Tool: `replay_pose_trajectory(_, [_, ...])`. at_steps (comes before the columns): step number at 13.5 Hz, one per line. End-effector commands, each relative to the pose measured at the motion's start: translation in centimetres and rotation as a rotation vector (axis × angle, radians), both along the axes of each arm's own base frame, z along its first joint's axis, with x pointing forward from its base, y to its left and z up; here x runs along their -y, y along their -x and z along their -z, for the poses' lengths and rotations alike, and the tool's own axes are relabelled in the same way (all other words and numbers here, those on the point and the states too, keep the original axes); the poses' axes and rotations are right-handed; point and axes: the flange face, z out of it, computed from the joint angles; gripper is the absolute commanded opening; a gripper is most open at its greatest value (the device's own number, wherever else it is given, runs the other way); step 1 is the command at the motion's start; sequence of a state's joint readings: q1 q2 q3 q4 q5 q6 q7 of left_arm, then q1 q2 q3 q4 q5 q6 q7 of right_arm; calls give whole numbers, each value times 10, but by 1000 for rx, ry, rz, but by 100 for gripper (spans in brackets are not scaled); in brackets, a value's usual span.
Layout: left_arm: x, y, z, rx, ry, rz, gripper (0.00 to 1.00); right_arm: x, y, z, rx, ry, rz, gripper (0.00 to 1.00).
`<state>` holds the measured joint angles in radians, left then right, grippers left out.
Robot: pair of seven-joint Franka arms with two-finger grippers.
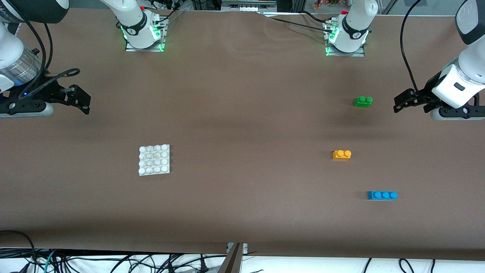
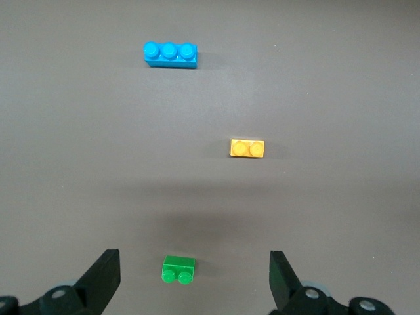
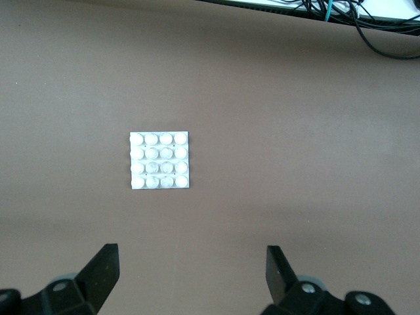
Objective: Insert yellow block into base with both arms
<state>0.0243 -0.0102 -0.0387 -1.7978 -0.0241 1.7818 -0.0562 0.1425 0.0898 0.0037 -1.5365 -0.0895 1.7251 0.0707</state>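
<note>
We look down from a high front camera facing both robot bases, taking in the whole table (image 1: 242,212); the left wrist camera looks down on the yellow block (image 2: 247,148), also in the front view; the right wrist camera looks down on the base (image 3: 159,161), likewise shared.

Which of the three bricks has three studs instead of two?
The blue brick. It is longer, with three studs in a row, and lies nearest the front camera; the yellow block and green brick have two each.

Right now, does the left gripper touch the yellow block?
Apart. The front view shows the left gripper open, up at the left arm's end of the table, with bare table between it and the yellow block. The left wrist view agrees.
</note>
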Motion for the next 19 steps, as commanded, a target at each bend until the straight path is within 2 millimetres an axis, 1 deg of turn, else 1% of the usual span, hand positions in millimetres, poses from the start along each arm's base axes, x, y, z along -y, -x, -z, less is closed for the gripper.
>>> replay_pose_trajectory(1, [-2,2,-8,-1,-27,11,100,-3,2,-4,9,-7,-6,99])
replay_pose_trajectory(6, [-2,3,-9,-1,-27,11,100,-3,2,-3,8,-11,9,99])
replay_pose_trajectory(8, [-2,3,-9,-1,-27,11,100,-7,4,-5,3,-72,17,99])
replay_pose_trajectory(9, [-2,3,-9,0,-27,11,100,-5,4,-4,-4,-93,23,99])
replay_pose_trajectory(19, [-2,3,-9,-1,-27,11,100,-3,4,-3,-11,-96,28,99])
